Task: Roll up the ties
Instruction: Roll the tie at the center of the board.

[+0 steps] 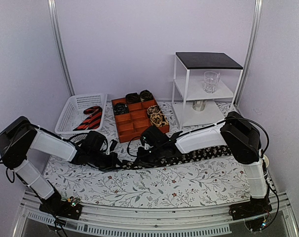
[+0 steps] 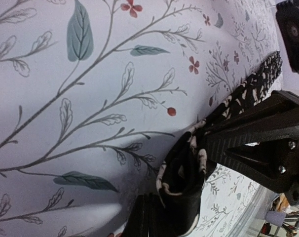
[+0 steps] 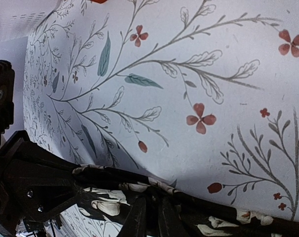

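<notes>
A long black tie with pale flowers lies across the flowered tablecloth from centre to right. My left gripper is at its left end, low on the cloth. In the left wrist view the tie's end is curled into a small loop against my left gripper, which is shut on it. My right gripper sits just to the right of it. Its slightly open fingers are at the bunched tie. A red-and-black striped tie lies in the white basket. Several coiled ties fill cells of the orange tray.
A white two-level shelf with a black top stands at the back right, with a glass on its middle level. The basket and tray sit just behind the two grippers. The right arm's black wrist crowds the left wrist view.
</notes>
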